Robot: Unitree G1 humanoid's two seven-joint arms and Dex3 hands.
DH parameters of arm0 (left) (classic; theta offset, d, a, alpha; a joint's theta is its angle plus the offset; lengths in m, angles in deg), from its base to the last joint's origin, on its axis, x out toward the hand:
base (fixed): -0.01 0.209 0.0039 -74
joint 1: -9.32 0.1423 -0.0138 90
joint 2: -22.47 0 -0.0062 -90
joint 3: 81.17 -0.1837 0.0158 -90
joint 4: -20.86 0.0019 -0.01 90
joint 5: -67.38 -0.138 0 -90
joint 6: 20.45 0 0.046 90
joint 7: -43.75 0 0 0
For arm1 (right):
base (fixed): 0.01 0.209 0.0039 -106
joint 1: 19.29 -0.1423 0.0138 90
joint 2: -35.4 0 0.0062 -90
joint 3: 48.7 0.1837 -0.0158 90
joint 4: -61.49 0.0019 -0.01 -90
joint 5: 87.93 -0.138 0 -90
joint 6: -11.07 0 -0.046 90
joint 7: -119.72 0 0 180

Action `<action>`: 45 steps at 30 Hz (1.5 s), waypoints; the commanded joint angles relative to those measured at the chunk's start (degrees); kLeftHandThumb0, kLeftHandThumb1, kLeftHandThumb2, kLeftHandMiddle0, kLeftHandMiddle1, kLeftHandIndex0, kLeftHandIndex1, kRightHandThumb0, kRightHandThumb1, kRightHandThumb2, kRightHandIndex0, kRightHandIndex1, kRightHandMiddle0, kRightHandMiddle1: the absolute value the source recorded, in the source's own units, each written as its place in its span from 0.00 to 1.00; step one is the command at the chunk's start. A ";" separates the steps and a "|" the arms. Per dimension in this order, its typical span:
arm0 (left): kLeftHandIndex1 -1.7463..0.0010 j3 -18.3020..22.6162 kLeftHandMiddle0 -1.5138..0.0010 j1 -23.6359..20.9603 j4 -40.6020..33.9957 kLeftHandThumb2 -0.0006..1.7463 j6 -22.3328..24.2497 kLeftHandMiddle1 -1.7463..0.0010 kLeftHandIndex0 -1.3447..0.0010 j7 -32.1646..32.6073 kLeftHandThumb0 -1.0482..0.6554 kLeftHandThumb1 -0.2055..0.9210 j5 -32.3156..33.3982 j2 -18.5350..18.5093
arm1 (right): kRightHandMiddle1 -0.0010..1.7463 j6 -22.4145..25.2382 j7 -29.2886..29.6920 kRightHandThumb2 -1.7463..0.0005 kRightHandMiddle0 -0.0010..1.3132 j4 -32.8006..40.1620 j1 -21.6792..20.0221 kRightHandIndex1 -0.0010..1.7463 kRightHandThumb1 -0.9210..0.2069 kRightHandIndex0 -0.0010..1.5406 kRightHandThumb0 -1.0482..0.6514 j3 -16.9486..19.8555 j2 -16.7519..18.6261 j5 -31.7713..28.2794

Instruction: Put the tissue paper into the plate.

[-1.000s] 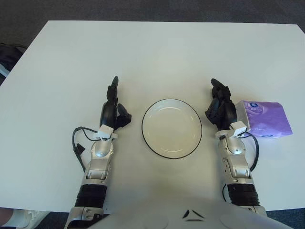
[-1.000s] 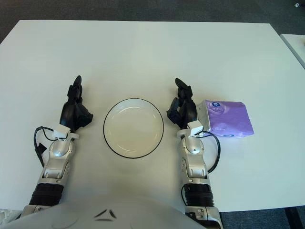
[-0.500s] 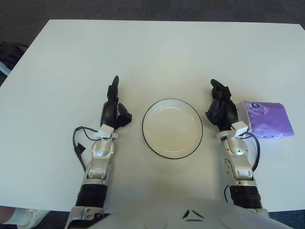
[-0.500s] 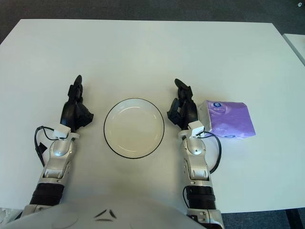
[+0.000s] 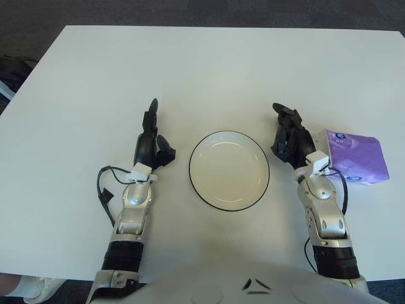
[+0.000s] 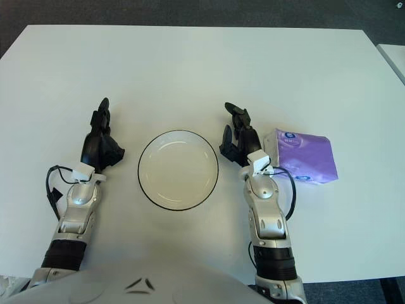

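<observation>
A purple pack of tissue paper [image 5: 353, 156] lies on the white table at the right. A white plate [image 5: 229, 170] with a dark rim stands empty in the middle. My right hand [image 5: 290, 135] hovers between the plate and the pack, close to the pack's left edge, with its fingers spread and nothing in them. My left hand [image 5: 152, 139] shows to the left of the plate, fingers extended and holding nothing.
The white table [image 5: 209, 69] stretches far behind the plate. Its front edge runs near my forearms and its right edge lies well beyond the tissue pack. A dark floor surrounds the table.
My right hand has tilted, its fingers now pointing up and to the left, with the forearm angled more toward the plate. The left hand has barely moved.
</observation>
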 commanded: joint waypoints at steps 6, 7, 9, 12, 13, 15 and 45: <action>0.91 -0.40 0.97 1.72 3.70 0.75 3.23 1.00 1.00 0.07 0.04 1.00 -0.16 0.62 | 0.34 -5.61 -0.06 0.45 0.00 3.78 -5.16 0.01 0.00 0.19 0.26 3.18 -2.92 1.10; 0.90 -0.41 0.96 1.67 3.65 0.75 3.39 1.00 1.00 0.06 0.04 1.00 -0.13 0.67 | 0.34 -5.93 -0.18 0.45 0.00 4.02 -5.68 0.01 0.00 0.19 0.26 3.64 -3.33 1.08; 0.90 -0.43 0.96 1.61 3.59 0.76 3.59 0.99 1.00 0.09 0.04 1.00 -0.13 0.76 | 0.35 -6.19 -0.45 0.45 0.00 4.58 -6.00 0.01 0.00 0.20 0.27 4.20 -3.80 0.94; 0.88 -0.58 0.96 1.45 3.62 0.76 3.56 0.99 1.00 0.22 0.04 1.00 -0.26 0.98 | 0.36 -6.96 -1.13 0.45 0.00 5.66 -7.14 0.01 0.00 0.20 0.28 5.74 -5.66 0.97; 0.88 -0.62 0.96 1.43 3.63 0.76 3.48 0.99 1.00 0.25 0.04 1.00 -0.30 1.02 | 0.37 -7.32 -1.32 0.45 0.00 5.78 -7.65 0.01 0.00 0.20 0.29 6.25 -6.32 1.08; 0.87 -0.69 0.95 1.31 3.75 0.76 3.30 0.99 1.00 0.31 0.05 1.00 -0.36 1.12 | 0.38 -8.08 -1.66 0.45 0.00 5.34 -8.67 0.01 0.00 0.20 0.31 7.06 -7.47 1.20; 0.90 -0.93 0.96 -0.42 7.66 0.75 1.82 1.00 1.00 0.47 0.05 1.00 0.35 2.33 | 0.48 3.59 -11.36 0.51 0.00 20.63 -9.82 0.00 0.00 0.19 0.20 26.61 -31.23 20.61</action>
